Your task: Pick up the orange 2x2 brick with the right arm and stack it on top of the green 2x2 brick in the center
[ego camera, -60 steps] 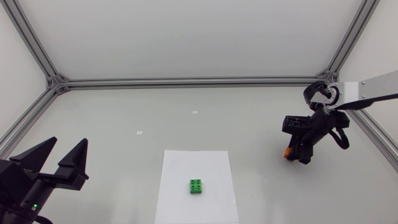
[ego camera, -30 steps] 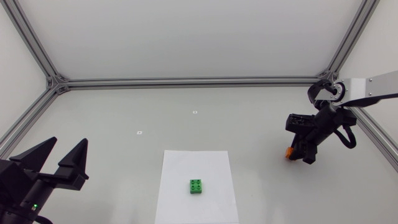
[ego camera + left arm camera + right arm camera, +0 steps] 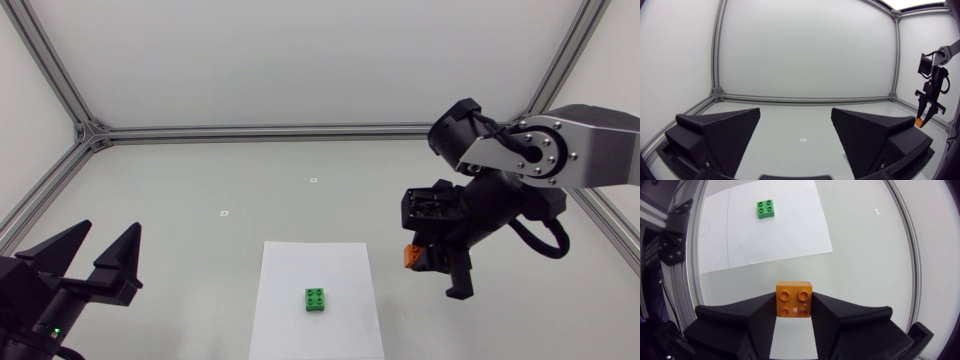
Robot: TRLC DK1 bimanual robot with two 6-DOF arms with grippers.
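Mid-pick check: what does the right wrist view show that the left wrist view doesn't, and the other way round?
Only the right wrist view shows the green brick, which sits on the white paper ahead of the gripper. Only the left wrist view shows the left gripper, open and empty. Both show the orange brick held between the fingers of the right gripper; in the left wrist view it is small and far off to the side.

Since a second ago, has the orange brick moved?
Yes. In the head view the orange brick, shut in the right gripper, has shifted toward the white paper and now appears near its edge.
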